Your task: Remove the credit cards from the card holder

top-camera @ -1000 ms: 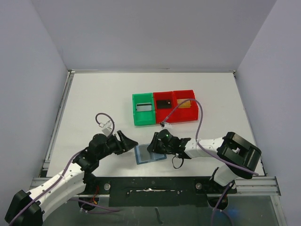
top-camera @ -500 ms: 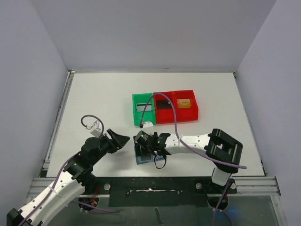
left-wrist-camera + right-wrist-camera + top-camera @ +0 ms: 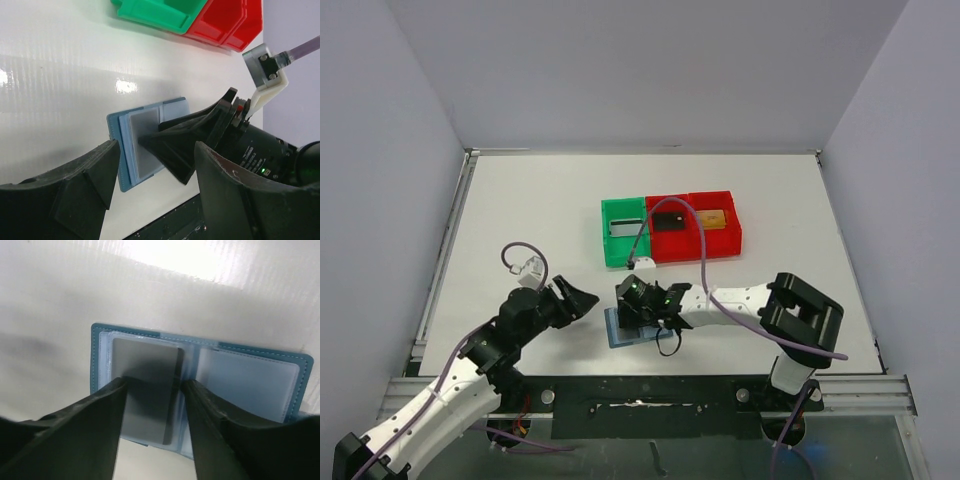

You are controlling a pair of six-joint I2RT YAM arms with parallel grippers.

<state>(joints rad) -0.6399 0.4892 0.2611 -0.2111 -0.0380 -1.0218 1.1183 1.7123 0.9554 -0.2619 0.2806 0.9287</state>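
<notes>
The light-blue card holder (image 3: pixel 250 380) lies open and flat on the white table near the front edge, also showing as card holder (image 3: pixel 617 336) and card holder (image 3: pixel 119 150). A dark grey credit card (image 3: pixel 147 365) sits in its left panel, seen too as the card (image 3: pixel 142 135). My right gripper (image 3: pixel 152 382) is down over that panel, jaws apart. One fingertip rests on the card and the other stands at its right edge. From above, the right gripper (image 3: pixel 630 310) covers most of the holder. My left gripper (image 3: pixel 582 298) hovers open just left of the holder, holding nothing.
A green bin (image 3: pixel 625 245) and two red bins (image 3: pixel 670 240) stand in a row behind the holder. The middle bin holds a dark card (image 3: pixel 668 219) and the right one a yellowish card (image 3: pixel 713 218). The right arm's purple cable (image 3: pixel 695 245) arcs over them.
My right gripper has turned a little over the holder's card panel and its jaws have spread from nearly shut. The left gripper has drawn back a little to the left.
</notes>
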